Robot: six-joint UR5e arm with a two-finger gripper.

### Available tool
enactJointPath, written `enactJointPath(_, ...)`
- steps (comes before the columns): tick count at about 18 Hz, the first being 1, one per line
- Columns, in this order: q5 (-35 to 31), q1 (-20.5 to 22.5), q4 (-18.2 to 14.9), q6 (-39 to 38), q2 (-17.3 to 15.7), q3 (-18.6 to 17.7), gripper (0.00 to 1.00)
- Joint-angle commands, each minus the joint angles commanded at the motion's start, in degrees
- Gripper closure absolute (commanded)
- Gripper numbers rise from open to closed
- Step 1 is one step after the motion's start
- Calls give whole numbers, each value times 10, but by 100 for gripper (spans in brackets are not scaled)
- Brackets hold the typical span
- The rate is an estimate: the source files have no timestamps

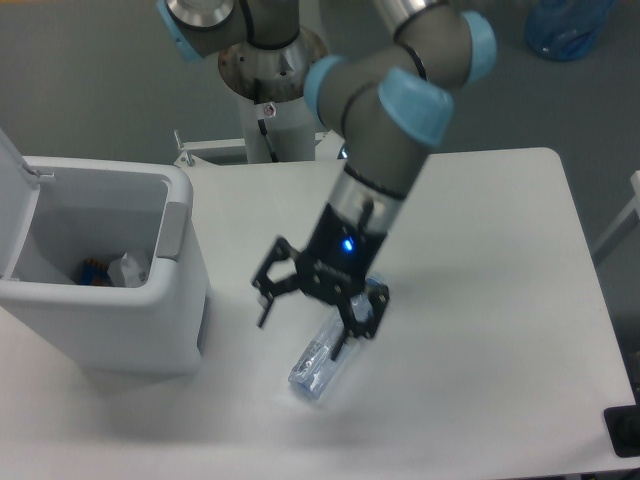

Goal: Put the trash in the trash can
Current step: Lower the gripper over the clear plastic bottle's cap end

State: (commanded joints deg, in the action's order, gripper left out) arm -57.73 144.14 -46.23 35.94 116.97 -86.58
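The table [480,300] shows a smooth, matt white top, soft shadows and no glare. On it, nearer the front edge, the bottle [318,365] is clear, crinkled plastic, catching small glints along its ribs. Over it the gripper [302,327] is matt black, hard-looking, with one small blue light glowing on its body. The arm [400,120] above has grey metal-like tubing, satin in finish, and pale blue glossy plastic caps at the joints. At the left edge, the trash can [110,320] is smooth pale plastic, faintly sheened, with a duller grey panel. Inside it, a white wad [127,270] looks wrinkly.
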Motion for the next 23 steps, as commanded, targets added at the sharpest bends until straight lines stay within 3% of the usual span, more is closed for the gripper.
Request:
enactJointPath(8, -146, -17, -27, 78, 52, 18, 0)
enactJointPath(12, -164, -31, -74, 85, 73, 64, 0)
enactJointPath(16, -227, -57, -130, 86, 101, 102, 0)
enactJointPath(23, -233, -77, -196, 85, 107, 98, 0)
